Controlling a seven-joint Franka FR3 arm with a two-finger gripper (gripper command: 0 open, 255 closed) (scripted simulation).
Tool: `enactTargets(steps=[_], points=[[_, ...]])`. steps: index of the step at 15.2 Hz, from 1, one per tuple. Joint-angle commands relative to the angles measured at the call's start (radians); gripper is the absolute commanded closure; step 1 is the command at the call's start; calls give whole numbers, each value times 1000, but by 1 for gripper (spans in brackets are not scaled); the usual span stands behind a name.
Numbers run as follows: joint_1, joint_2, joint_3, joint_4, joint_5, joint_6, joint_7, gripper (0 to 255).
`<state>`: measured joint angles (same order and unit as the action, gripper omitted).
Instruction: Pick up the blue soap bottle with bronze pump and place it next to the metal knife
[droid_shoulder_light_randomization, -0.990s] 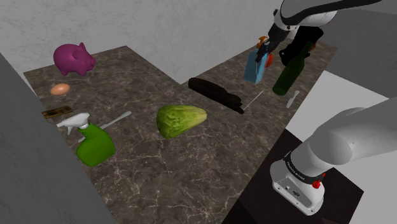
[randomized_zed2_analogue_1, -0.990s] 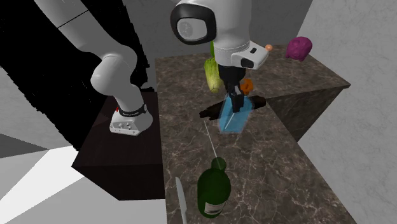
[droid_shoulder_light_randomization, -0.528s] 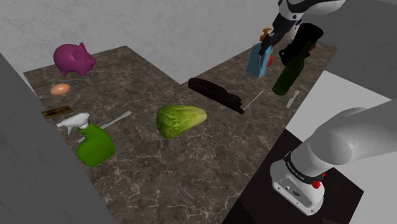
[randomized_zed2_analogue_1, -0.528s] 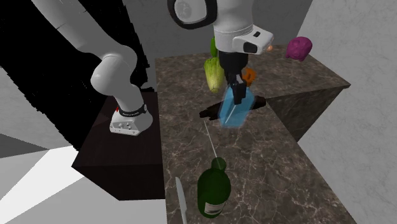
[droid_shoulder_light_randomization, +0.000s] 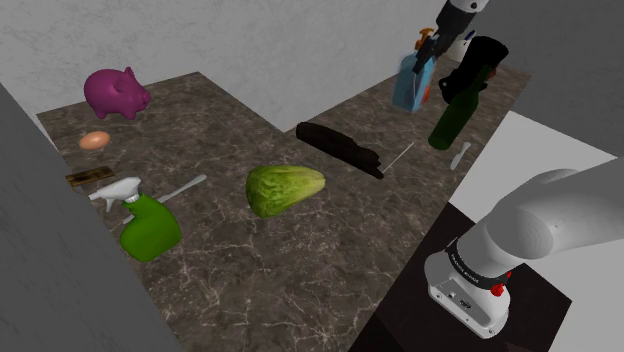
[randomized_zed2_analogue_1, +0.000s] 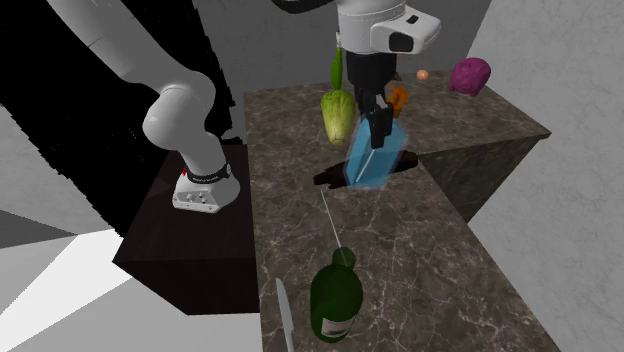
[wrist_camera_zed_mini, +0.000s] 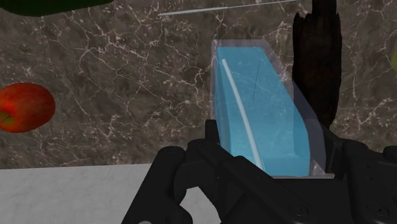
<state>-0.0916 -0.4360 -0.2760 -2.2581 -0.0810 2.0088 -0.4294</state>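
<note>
A: State of the hand (randomized_zed2_analogue_1: 378, 118)?
B: Clamped on the blue soap bottle (randomized_zed2_analogue_1: 366, 158), up near the pump. The bottle hangs tilted, clear above the worktop (randomized_zed2_analogue_1: 440, 250).
A: Risks?
B: Likely slip or swing, since the grip is high on a slanted bottle. The green bottle (randomized_zed2_analogue_1: 335, 293) stands just beside the knife (randomized_zed2_analogue_1: 283, 318), so set-down could knock it.
A: Versus a second ago?
B: The soap bottle is higher and more tilted, and the arm has risen.
</note>
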Motion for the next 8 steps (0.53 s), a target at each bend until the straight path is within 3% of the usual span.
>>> enactTargets(steps=[1,8], points=[[1,1,2,30,2,-29,1,255],[5,3,9,125,6,-122,2,255]])
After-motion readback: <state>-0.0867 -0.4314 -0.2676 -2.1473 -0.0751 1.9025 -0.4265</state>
